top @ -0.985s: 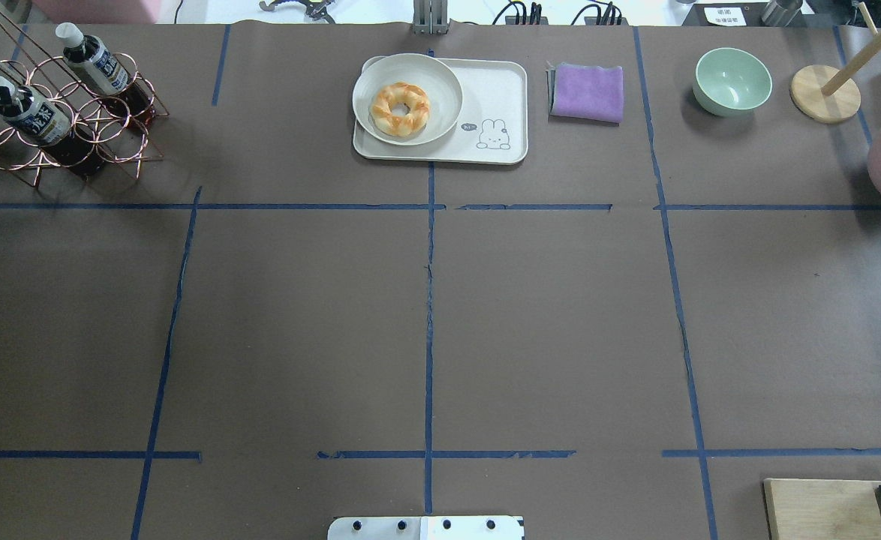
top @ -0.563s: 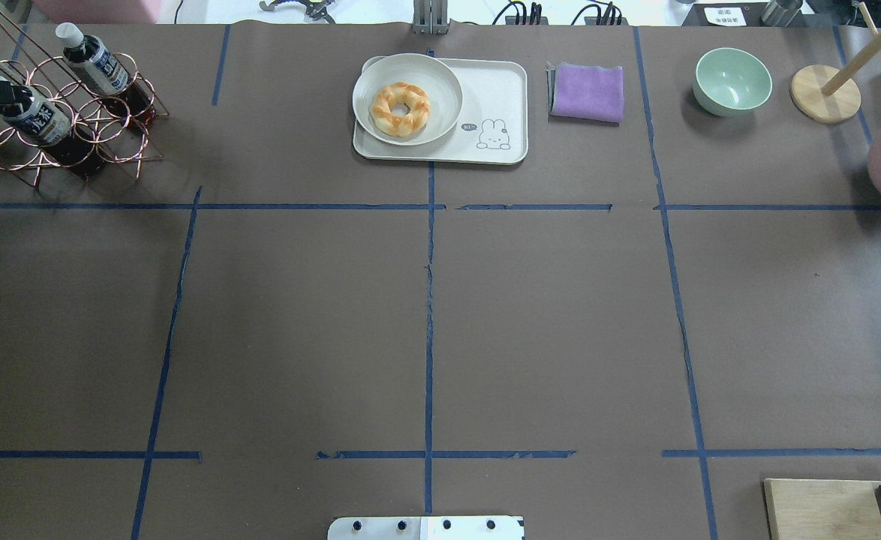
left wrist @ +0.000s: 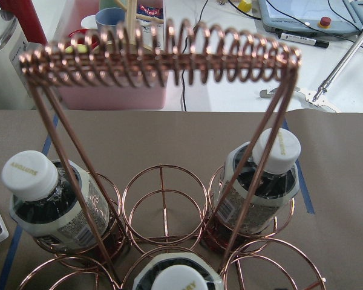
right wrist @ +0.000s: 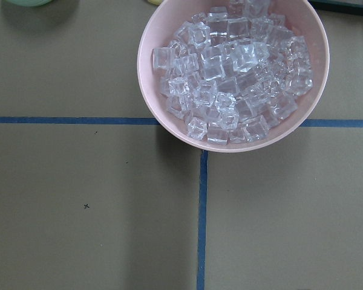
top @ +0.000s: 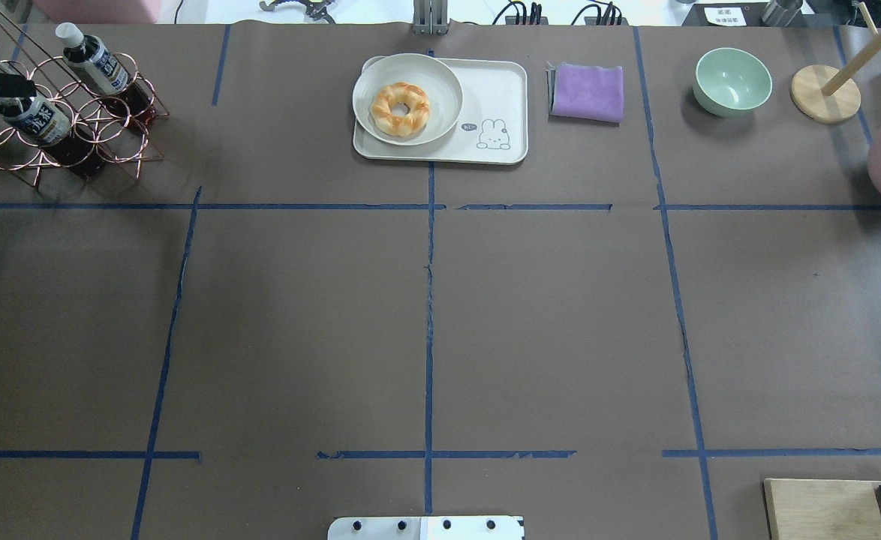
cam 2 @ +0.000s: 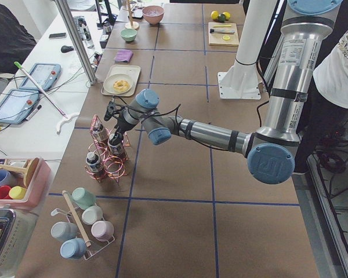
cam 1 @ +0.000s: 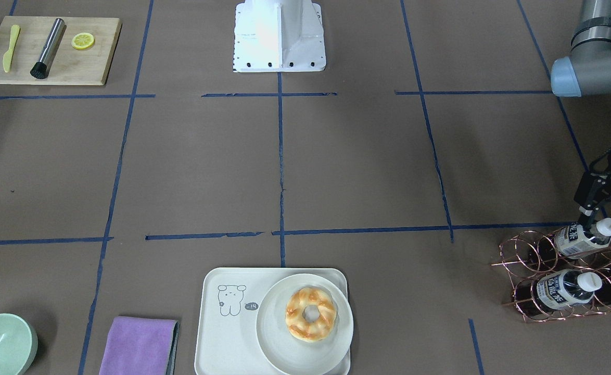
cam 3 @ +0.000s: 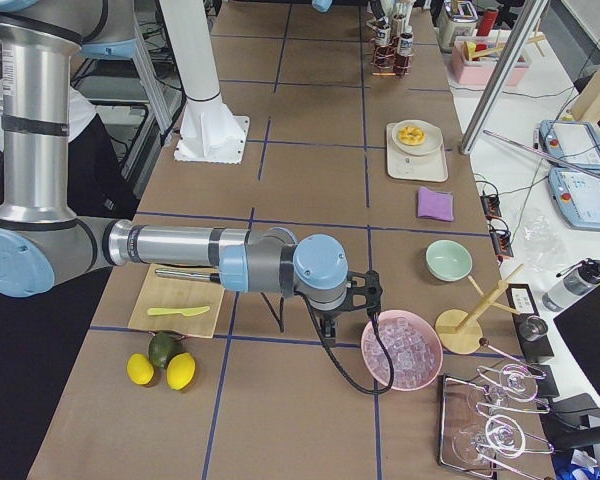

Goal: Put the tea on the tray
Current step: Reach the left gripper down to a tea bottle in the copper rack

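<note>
Three tea bottles with white caps lie tilted in a copper wire rack (top: 110,142) at the far left of the table. My left gripper (cam 1: 606,214) is open, its fingers either side of the cap of the nearer tea bottle (cam 1: 578,238). In the overhead view it (top: 1,88) covers that bottle's (top: 39,120) cap. The left wrist view looks down on the bottles (left wrist: 263,181) under the rack's handle. The cream tray (top: 497,90) with the bear drawing lies far centre. My right gripper (cam 3: 365,295) hangs over a pink bowl of ice (right wrist: 233,69); it is open.
A round white plate (top: 440,75) with a doughnut covers the tray's left half. A purple cloth (top: 587,91), a green bowl (top: 732,80) and a wooden stand (top: 825,93) lie to its right. A cutting board (cam 1: 97,67) with tools lies near the robot's base (cam 1: 279,36).
My left gripper has moved a little to the right over the rack, onto the nearer bottle's cap. Nothing else has moved.
</note>
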Action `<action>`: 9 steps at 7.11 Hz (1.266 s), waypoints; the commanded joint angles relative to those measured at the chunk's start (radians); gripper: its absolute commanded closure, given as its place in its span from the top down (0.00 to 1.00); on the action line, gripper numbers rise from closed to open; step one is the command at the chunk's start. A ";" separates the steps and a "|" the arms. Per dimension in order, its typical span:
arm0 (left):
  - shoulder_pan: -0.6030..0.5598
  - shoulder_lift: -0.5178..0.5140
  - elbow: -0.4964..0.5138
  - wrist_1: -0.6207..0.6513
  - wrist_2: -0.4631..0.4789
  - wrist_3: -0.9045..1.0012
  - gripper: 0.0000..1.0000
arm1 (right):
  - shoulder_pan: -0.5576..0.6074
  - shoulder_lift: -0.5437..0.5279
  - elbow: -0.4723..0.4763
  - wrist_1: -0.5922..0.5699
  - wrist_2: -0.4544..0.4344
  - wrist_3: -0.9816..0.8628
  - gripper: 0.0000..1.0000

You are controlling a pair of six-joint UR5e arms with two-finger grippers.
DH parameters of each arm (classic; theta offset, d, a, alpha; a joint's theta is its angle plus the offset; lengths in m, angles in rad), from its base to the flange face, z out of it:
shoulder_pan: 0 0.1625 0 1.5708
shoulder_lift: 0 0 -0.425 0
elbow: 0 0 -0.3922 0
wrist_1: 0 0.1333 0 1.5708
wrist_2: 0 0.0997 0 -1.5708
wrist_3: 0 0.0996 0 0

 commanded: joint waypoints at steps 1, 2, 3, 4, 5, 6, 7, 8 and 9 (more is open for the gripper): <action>0.002 -0.013 0.018 0.001 0.000 0.004 0.74 | 0.000 0.000 0.000 0.000 0.002 0.000 1.00; 0.002 -0.016 0.022 0.001 0.002 0.004 0.72 | 0.000 0.000 0.001 0.000 0.003 0.000 1.00; 0.002 -0.018 0.027 0.001 0.002 0.005 0.72 | 0.000 0.000 0.001 0.000 0.003 0.000 1.00; 0.002 -0.018 0.028 0.001 0.002 0.005 0.71 | 0.000 0.000 0.001 -0.002 0.005 0.000 1.00; 0.000 -0.018 0.028 -0.001 0.002 0.005 0.70 | 0.000 0.000 0.000 -0.002 0.005 0.000 1.00; 0.000 -0.018 0.028 -0.001 0.002 0.005 0.68 | 0.000 0.000 -0.002 -0.002 0.005 0.000 1.00; 0.000 -0.018 0.027 -0.001 0.000 0.005 0.65 | 0.000 0.000 -0.002 -0.002 0.005 0.000 1.00; -0.001 -0.016 0.027 -0.001 0.000 0.005 0.62 | 0.000 0.000 -0.002 -0.002 0.005 0.000 1.00; -0.004 -0.014 0.027 -0.001 0.002 0.007 0.57 | 0.000 -0.002 -0.003 -0.002 0.005 0.002 1.00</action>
